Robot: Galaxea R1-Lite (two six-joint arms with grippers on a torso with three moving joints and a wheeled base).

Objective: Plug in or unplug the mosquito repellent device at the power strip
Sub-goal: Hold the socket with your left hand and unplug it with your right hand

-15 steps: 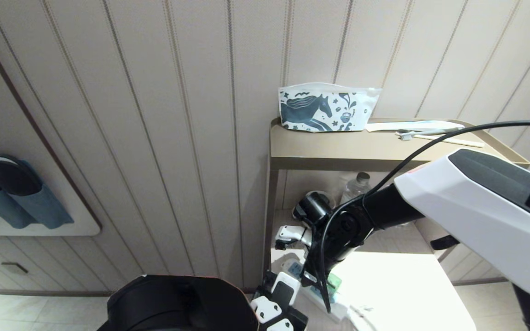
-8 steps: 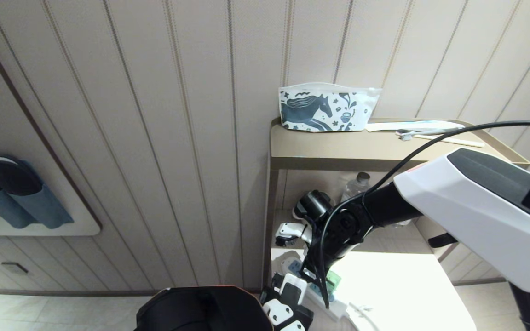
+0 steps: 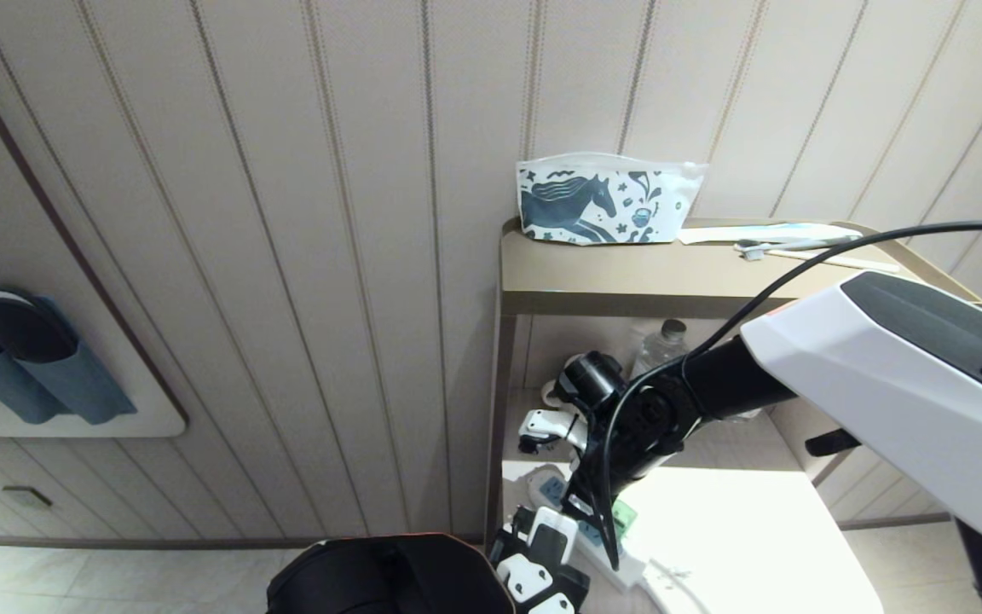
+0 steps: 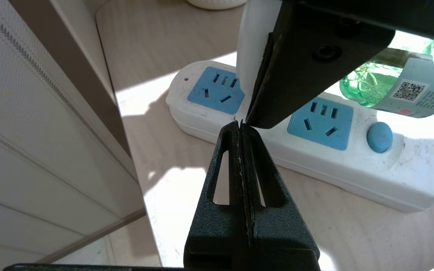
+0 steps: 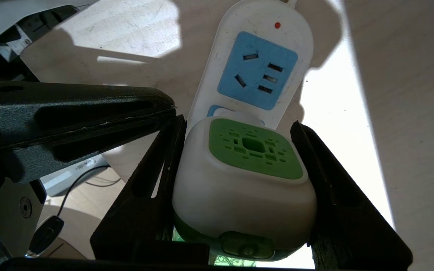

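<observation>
The mosquito repellent device (image 5: 239, 188), white with a green vented cap, sits plugged into the middle socket of the power strip (image 5: 262, 15). My right gripper (image 5: 237, 124) is shut on its two sides. In the left wrist view its white body (image 4: 251, 45) and green bottle (image 4: 364, 81) show above the power strip (image 4: 352, 165). My left gripper (image 4: 240, 124) is shut with nothing in it, its tips at the strip's near edge beside the right gripper's finger; whether it touches the strip I cannot tell. In the head view the left gripper (image 3: 552, 533) is low by the strip (image 3: 549, 490); the right gripper shows at the end of the right arm.
The strip lies on the low sunlit shelf of a beige stand (image 3: 627, 290) against a panelled wall. A horse-print pouch (image 3: 606, 205) and a toothbrush (image 3: 798, 247) lie on top. A clear bottle (image 3: 661, 341) stands behind. The stand's post (image 4: 81, 75) is close to my left gripper.
My left arm has moved to the right and slightly down, bringing its shut gripper closer to the power strip. The right gripper stays on the device.
</observation>
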